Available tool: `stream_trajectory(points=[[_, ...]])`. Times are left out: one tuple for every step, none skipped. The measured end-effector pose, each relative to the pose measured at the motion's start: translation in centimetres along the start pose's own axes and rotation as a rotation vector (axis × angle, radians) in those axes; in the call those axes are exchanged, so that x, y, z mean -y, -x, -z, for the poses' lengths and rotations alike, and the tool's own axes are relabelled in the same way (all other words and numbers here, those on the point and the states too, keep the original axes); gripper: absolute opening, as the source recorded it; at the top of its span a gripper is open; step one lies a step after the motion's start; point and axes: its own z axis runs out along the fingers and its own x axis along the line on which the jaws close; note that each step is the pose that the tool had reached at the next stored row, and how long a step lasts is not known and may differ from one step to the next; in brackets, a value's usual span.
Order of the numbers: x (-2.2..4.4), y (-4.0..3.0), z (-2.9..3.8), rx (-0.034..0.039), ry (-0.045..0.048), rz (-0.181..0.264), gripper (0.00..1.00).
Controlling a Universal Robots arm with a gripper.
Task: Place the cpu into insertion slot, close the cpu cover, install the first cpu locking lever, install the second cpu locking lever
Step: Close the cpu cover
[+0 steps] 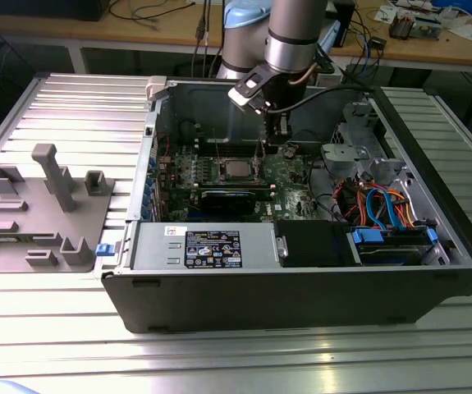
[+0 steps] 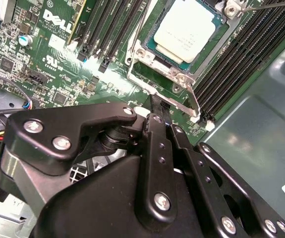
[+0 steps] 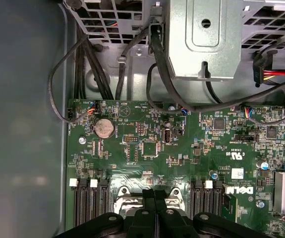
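While your black, bolted-metal end effector (image 2: 158, 106) hovers over the socket with its fingers drawn together and nothing visible between them, the small square CPU with its matte silvery-grey lid (image 2: 184, 29) already sits in the dark, metal-rimmed insertion slot (image 2: 220, 20) on the green circuit board (image 3: 147, 139). The thin, shiny steel cover frame (image 2: 149, 64) stands raised open beside it. A slim wire locking lever (image 2: 194, 101) runs just beside the fingertips; whether either lever is latched cannot be told.
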Motion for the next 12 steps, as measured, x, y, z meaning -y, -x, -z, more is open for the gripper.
stream_trajectory(points=[[0.03, 0.0, 0.0, 0.0, 0.0, 0.0, 0.11], [0.06, 0.0, 0.0, 0.0, 0.0, 0.0, 0.11], [0.09, 0.0, 0.0, 0.0, 0.0, 0.0, 0.11], [0.11, 0.0, 0.0, 0.0, 0.0, 0.0, 0.11], [0.15, -0.01, 0.0, 0.0, 0.0, 0.0, 0.11], [0.17, -0.01, 0.0, 0.0, 0.0, 0.0, 0.11], [0.19, -0.01, 0.0, 0.0, 0.0, 0.0, 0.11], [0.23, -0.01, 0.0, 0.0, 0.0, 0.0, 0.11], [0.27, -0.01, 0.0, 0.0, 0.0, 0.0, 0.11], [0.32, -0.01, 0.0, 0.0, 0.0, 0.0, 0.11], [0.35, -0.01, 0.0, 0.0001, 0.0, 0.0, 0.11], [0.38, -0.01, 0.0, 0.0, 0.0, 0.0, 0.11]])
